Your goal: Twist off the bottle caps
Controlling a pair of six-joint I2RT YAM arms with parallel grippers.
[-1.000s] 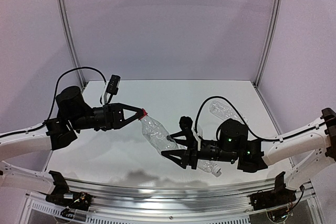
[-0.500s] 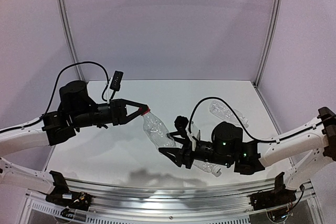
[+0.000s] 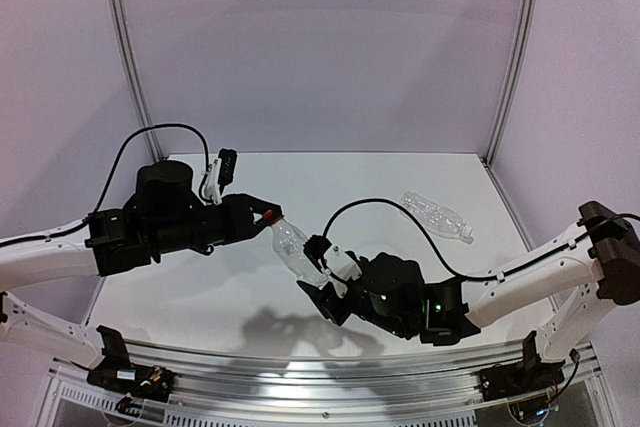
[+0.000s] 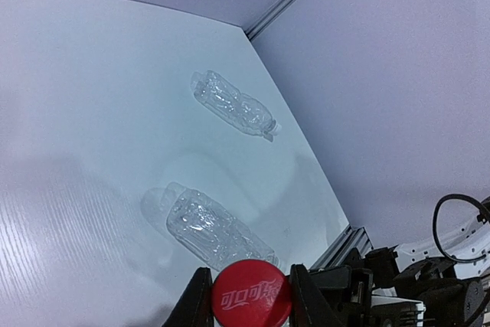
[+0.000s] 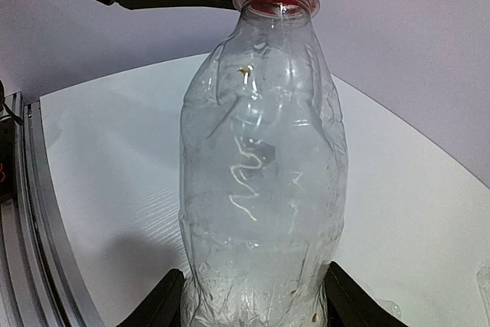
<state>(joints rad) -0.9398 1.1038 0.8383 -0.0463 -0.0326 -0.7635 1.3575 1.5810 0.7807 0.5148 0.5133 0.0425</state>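
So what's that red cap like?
The red cap is small, round, shiny plastic with white writing on top. It sits on the neck of a clear, crumpled bottle held up in the air. The left tool is shut on its sides; the right tool holds the bottle's body.

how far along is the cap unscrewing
Done: nothing visibly; no loose cap shows. In hand: the right hand grips a bottle at its base while the left hand is shut on its red cap, seated on the neck. Left: twist that cap off, then the far bottle and near bottle lying on the table, whose caps are too small to judge.
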